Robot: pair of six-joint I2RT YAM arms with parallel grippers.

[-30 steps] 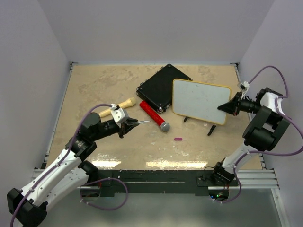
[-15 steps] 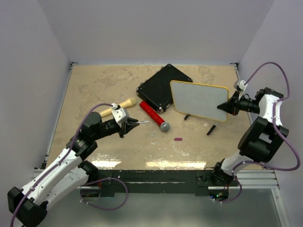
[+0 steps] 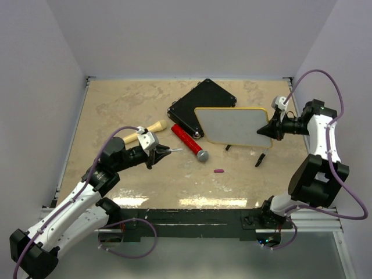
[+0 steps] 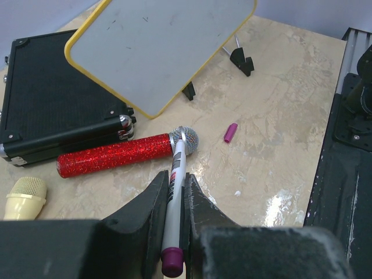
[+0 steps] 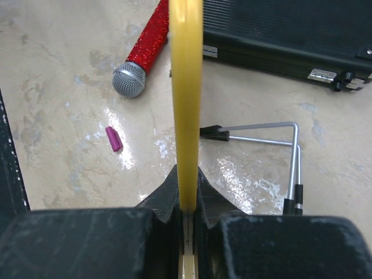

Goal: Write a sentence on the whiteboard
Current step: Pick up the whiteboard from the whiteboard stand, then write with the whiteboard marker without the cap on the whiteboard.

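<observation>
Whiteboard right of centre, long axis 9-to-3, white face tilted upward, corner overlapping black case at 11. Right gripper clamps its 3 o'clock edge. Left gripper pinches marker, tip toward 3.

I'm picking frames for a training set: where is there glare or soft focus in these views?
Top external: sharp overall, a bright glare band on the table near the arms' bases. Left wrist: a glare patch on the table; the left fingers holding the marker are out of focus. Right wrist: glossy reflections below the whiteboard, whose yellow rim blurs close to the lens.
</observation>
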